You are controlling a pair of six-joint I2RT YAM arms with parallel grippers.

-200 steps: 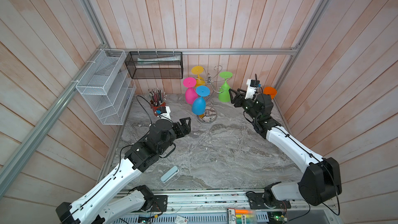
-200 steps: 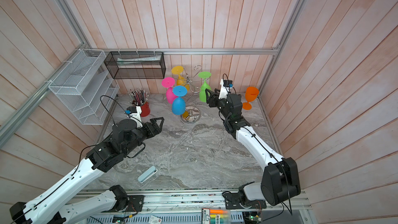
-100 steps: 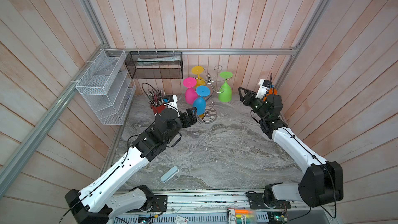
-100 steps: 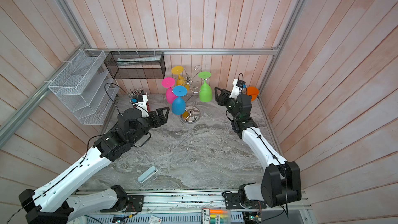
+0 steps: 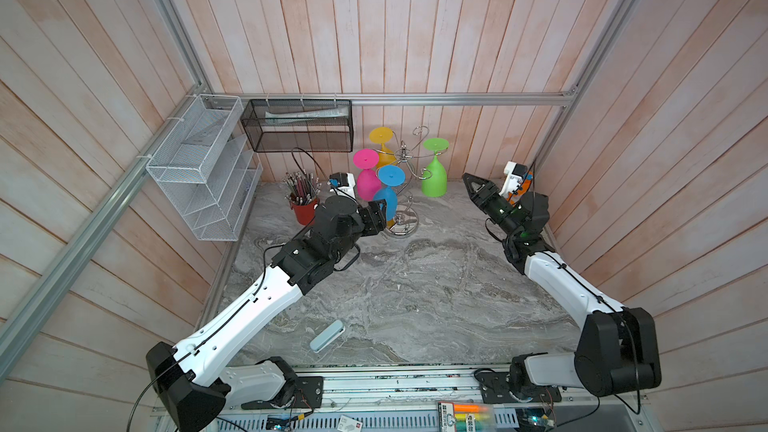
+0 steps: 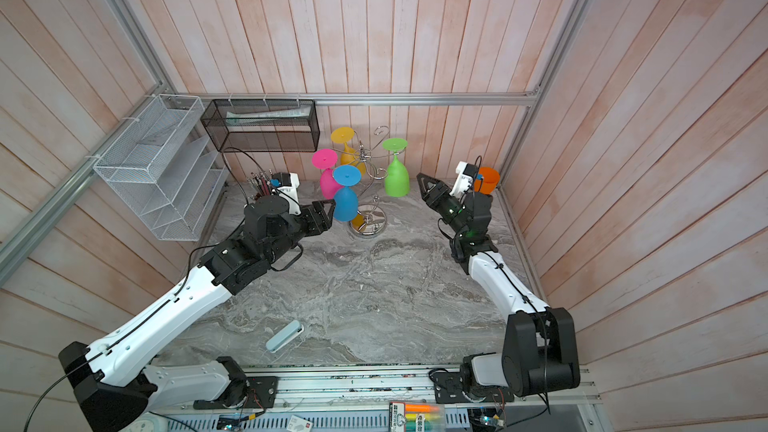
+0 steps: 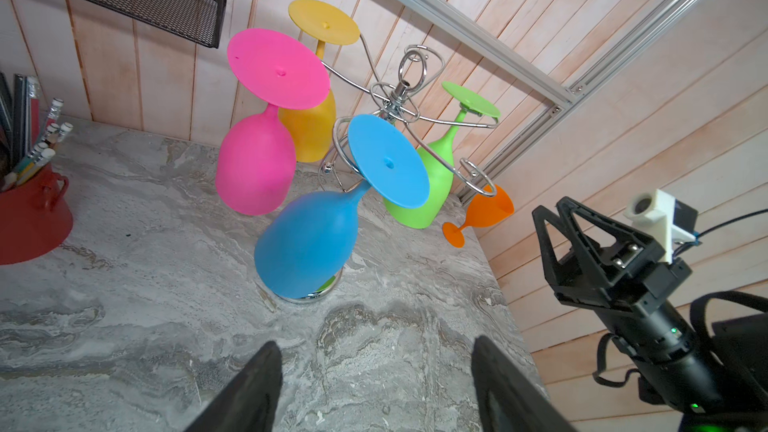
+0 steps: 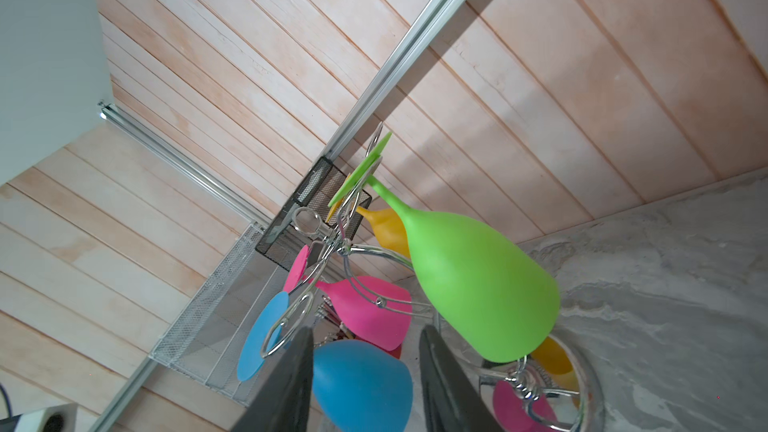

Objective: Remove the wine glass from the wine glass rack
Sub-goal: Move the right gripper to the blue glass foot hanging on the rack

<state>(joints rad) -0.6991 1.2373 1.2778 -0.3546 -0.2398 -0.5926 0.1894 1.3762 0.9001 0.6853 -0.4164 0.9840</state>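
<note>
Wine glass in blue point(image 7: 307, 238) hangs from rack point(image 7: 399, 95).

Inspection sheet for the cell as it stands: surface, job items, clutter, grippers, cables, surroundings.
Surface: marble top, no spills seen.
Job's things: rack upright at back; pink glass, yellow glass, blue glass, green glass hung on it; orange glass off it, right corner.
Clutter: pencil pot; blue case.
Grippers: left gripper open, short of blue glass; right gripper open, empty.
Cables: black loop above left wrist.
Surroundings: slat walls; white shelf; black basket.
</note>
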